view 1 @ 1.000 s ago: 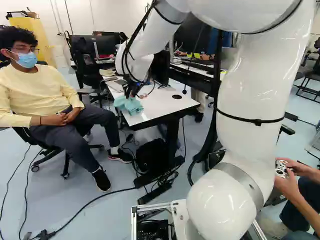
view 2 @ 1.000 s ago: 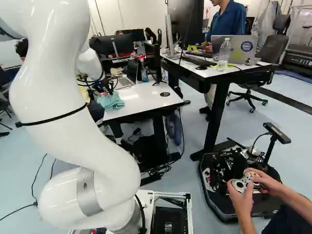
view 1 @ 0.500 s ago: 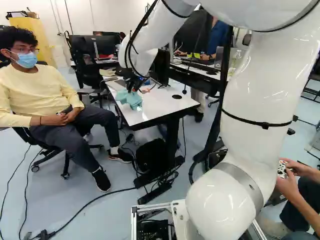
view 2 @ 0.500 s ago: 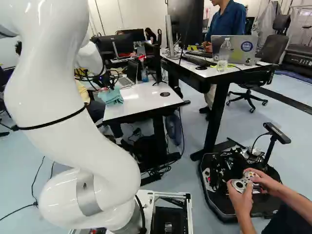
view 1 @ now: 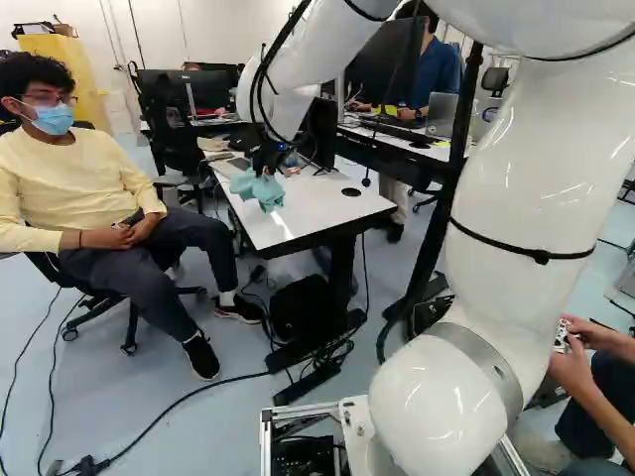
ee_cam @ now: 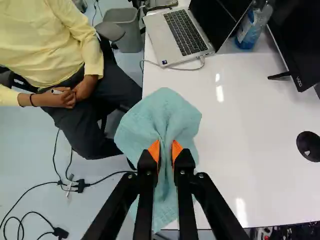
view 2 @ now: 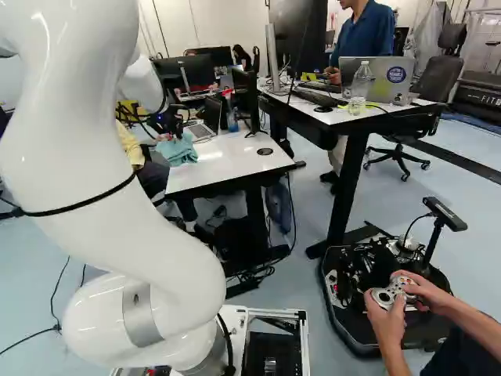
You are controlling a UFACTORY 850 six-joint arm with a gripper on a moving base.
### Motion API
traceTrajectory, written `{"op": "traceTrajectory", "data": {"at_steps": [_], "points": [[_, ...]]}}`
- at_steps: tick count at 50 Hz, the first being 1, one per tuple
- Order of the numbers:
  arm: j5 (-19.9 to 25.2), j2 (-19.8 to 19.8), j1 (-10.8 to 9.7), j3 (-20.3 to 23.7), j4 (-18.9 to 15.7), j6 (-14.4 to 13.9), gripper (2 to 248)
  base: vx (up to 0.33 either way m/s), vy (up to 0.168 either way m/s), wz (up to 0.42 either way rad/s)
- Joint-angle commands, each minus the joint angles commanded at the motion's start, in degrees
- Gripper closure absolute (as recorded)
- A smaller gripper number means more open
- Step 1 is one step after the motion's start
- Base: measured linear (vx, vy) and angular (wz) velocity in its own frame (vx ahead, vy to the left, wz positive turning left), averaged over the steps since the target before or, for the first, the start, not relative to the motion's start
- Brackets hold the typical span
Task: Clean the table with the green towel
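Towel [ee_cam: 167, 112], green, one | held by gripper [ee_cam: 165, 146] | counter [view 1: 327, 211] edge, left of centre, left base view | wiping seemingly underway; much surface probably left

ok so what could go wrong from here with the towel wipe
The towel reaches past the edge of the table, so part of it may wipe nothing or catch on the edge. The gripper pinches only a bunched fold, which might slip out under drag. Ahead, the laptop has a cable at its near side that a long stroke could snag.
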Motion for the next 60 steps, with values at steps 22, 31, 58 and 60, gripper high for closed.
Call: {"op": "traceTrajectory", "data": {"at_steps": [22, 31, 58, 60], "points": [[-5.3, 1.3, -0.4, -1.7, 0.0, 0.0, 199, 0.0, 0.0, 0.0], [-8.0, 1.7, -0.6, -2.7, 0.0, 0.0, 199, 0.0, 0.0, 0.0], [-12.8, 3.4, -0.9, -4.5, 0.0, 0.0, 199, 0.0, 0.0, 0.0], [-12.8, 3.5, -0.9, -4.5, 0.0, 0.0, 199, 0.0, 0.0, 0.0]]}}
